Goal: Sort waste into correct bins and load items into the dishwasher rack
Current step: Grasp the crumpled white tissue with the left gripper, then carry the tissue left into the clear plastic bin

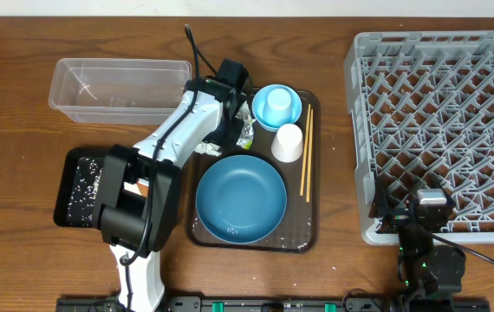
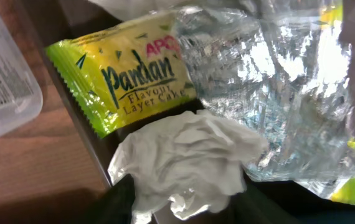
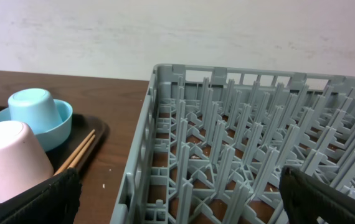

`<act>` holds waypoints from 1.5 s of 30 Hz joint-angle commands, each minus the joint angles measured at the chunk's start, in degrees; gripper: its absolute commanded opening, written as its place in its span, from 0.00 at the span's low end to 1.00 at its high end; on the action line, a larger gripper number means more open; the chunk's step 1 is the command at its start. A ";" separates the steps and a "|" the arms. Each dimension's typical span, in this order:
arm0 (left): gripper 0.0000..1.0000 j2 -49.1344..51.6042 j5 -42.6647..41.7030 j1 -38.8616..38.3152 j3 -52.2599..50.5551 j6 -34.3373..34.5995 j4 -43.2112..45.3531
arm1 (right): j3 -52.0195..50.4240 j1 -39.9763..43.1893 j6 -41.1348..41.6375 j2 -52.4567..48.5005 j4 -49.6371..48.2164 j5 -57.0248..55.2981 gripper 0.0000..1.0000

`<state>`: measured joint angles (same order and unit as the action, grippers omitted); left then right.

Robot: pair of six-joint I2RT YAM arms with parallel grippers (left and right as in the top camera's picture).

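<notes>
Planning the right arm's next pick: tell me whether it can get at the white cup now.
Probably yes: the white cup stands uncovered toward the brown tray's right side, the light blue bowl and chopsticks beside it, and the right tool is open.

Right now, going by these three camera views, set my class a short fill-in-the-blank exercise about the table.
1. A pair of thin wooden ____ lies on the dark brown serving tray.
2. The small white cup stands ____ down.
3. The yellow-green wrapper reads ____ Flavour Layer Cake.
Missing words: chopsticks; upside; Pandan.
</notes>
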<state>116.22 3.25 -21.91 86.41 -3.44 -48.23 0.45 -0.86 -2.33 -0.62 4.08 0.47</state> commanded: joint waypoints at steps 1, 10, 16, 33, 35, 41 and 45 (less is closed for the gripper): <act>0.31 1.16 0.39 0.02 -0.83 -0.57 -0.07 | -0.13 0.44 0.13 0.24 0.20 0.20 0.99; 0.06 -0.24 0.42 -0.02 1.14 1.86 -1.42 | -0.13 0.44 0.13 0.24 0.20 0.20 0.99; 0.06 -7.76 0.22 -0.02 2.03 4.42 -2.56 | -0.13 0.44 0.13 0.24 0.20 0.20 0.99; 0.06 -19.02 15.06 0.94 1.92 15.08 8.72 | -0.13 0.42 0.13 0.24 0.20 0.20 0.99; 0.06 -18.21 16.98 2.14 1.92 15.85 11.63 | -0.13 0.44 0.13 0.24 0.20 0.20 0.99; 0.06 -14.47 17.18 9.09 1.90 16.83 19.02 | -0.13 0.44 0.13 0.24 0.20 0.20 0.99; 0.17 -11.91 16.87 14.36 1.90 21.88 18.80 | -0.13 0.44 0.13 0.24 0.20 0.20 0.99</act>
<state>102.52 18.41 -10.48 87.85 13.67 -29.45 0.45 -0.86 -2.33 -0.62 4.08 0.45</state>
